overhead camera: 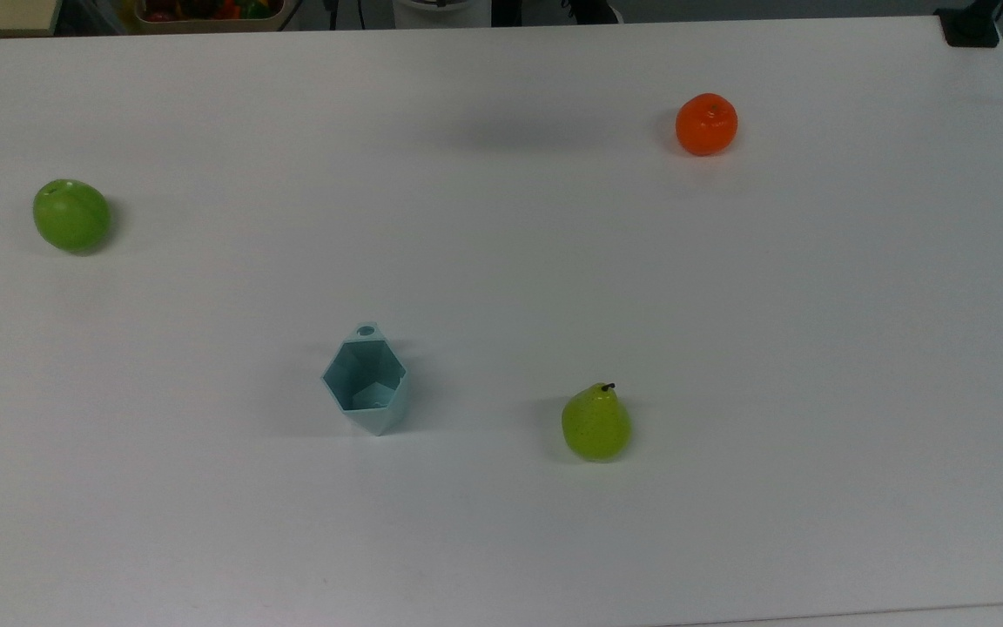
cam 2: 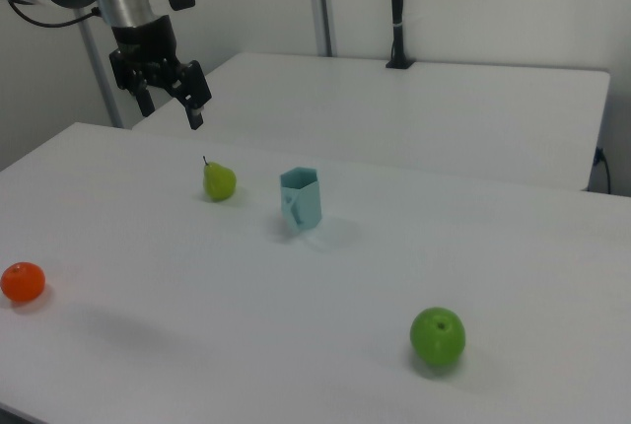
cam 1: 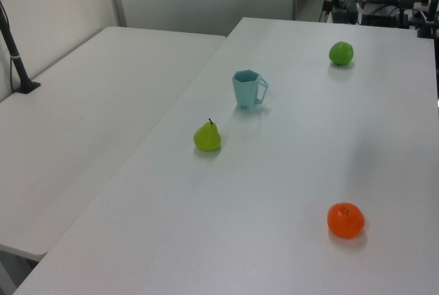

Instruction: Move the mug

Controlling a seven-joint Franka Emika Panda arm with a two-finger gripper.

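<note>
Hovering high over table [cam 2: 325,325], gripper [cam 2: 170,106] spread wide, holding nothing, well apart from upright mug [cam 2: 302,198]; arm cut off at right view's top-left edge.

Mug [overhead camera: 365,380] between apple [overhead camera: 71,215] and pear [overhead camera: 595,424], top view

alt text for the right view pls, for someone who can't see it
A robot arm's open gripper hangs in the air above a white table, upper left. On the table stand a pale blue mug beside a green pear, a green apple nearer, an orange far left.
</note>
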